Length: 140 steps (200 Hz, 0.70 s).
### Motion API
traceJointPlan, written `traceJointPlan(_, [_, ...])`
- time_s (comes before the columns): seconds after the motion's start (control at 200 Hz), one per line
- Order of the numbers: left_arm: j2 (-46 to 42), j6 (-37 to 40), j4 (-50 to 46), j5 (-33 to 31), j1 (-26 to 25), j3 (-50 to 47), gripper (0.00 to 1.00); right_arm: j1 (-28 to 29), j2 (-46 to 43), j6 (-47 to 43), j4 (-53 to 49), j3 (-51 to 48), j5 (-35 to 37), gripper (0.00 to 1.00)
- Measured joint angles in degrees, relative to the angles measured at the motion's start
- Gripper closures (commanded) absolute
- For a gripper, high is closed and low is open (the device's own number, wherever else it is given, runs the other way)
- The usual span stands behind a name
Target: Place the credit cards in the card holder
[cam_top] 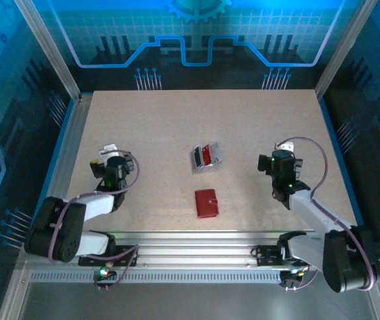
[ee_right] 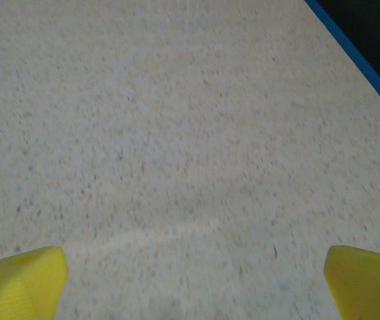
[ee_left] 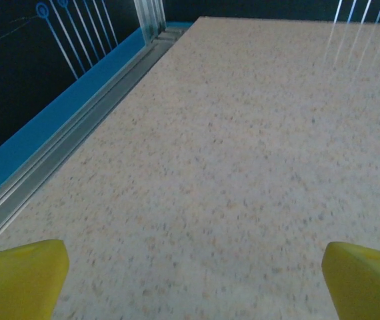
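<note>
Progress: nothing loaded yet. Credit cards (cam_top: 207, 155) resting in the silver tray (cam_top: 203, 169) at mid-table, one red, others dark or pale; exact count not discernible. Card holder (cam_top: 207, 203) lying closed on the table (cam_top: 150, 120), on the near side of the tray and apart from it. Left gripper (ee_left: 193, 280) spread wide and empty over bare board at the left. Right gripper (ee_right: 193, 280) likewise released and empty at the right. Both well apart from cards and holder. Remaining, by judgement: open the holder, lift each card, slide it into a sleeve.
</note>
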Motion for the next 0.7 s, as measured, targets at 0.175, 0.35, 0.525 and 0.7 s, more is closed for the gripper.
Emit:
traceJointPlan(0.175, [4.4, -0.3, 8.6, 9.0, 5.7, -0.4, 0.01, -3.2, 7.6, -3.6, 14.4, -3.8, -6.4, 0.0])
traceJointPlan(0.35, [10.3, 0.2, 18.7, 18.4, 6.7, -1.2, 0.01, -3.8, 15.5, -6.1, 23.5, -3.2, -11.5, 0.0])
traceJointPlan(0.525, [11.0, 0.3, 19.4, 22.1, 6.9, -1.9, 0.01, -4.5, 21.9, -8.5, 29.5, -2.2, -17.4, 0.0])
traceJointPlan(0.7, [11.0, 0.9, 16.7, 23.4, 6.6, 0.6, 0.01, -4.6, 22.0, -9.6, 32.4, -2.2, -19.5, 0.0])
